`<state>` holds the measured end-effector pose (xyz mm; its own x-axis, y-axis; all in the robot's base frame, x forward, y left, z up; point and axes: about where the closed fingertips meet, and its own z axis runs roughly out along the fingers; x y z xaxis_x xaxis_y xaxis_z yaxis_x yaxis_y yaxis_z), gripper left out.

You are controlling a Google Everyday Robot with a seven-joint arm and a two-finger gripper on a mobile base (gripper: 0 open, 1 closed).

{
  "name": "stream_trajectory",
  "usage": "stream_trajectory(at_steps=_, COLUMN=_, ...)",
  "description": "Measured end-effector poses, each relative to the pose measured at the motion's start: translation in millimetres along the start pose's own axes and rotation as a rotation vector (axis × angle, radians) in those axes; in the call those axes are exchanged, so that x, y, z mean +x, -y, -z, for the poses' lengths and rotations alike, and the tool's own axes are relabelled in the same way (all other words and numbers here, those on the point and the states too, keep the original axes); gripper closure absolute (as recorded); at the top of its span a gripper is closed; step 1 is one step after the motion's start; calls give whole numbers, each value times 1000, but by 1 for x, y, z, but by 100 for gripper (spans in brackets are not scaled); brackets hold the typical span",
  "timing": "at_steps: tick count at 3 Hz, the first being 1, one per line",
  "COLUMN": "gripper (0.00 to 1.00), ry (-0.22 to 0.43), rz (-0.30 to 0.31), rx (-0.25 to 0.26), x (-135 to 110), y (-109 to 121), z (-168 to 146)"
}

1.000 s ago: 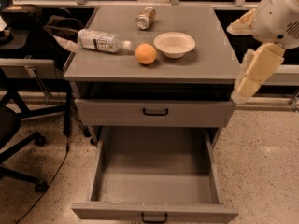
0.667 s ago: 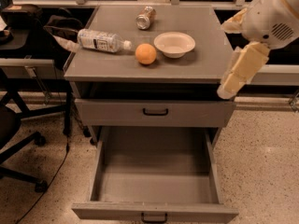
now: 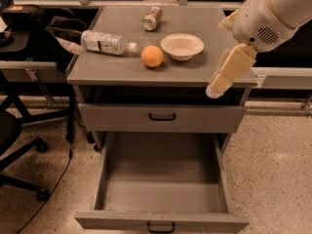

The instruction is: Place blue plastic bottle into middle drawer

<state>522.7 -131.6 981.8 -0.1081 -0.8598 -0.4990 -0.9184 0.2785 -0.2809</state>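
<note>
Bottle (image 3: pixel 105 42) lies on its side at the left middle of the cabinet top (image 3: pixel 122 69), not yet grasped. Below, the middle drawer (image 3: pixel 161 179) stands pulled out (nothing inside). The gripper (image 3: pixel 224 77) hangs by the top's right front edge, well apart from it; its jaws are open. Grasping and placing remain.
</note>
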Motion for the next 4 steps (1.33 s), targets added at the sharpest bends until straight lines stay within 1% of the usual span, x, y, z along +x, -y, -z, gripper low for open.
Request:
stream_trajectory(at_steps=1, gripper=0, ry=41, rz=-24, rx=20, x=3, y=-3, z=-5)
stream_trajectory(at_steps=2, gripper=0, ry=140, rz=-55, rx=42, x=-2, y=8, z=-24)
stream_trajectory(at_steps=3, gripper=0, ry=251, rz=-77, rx=69, x=-21, y=47, z=-51)
stream_trajectory(at_steps=4, gripper=0, ry=302, rz=-60, rx=91, x=-51, y=90, z=-66)
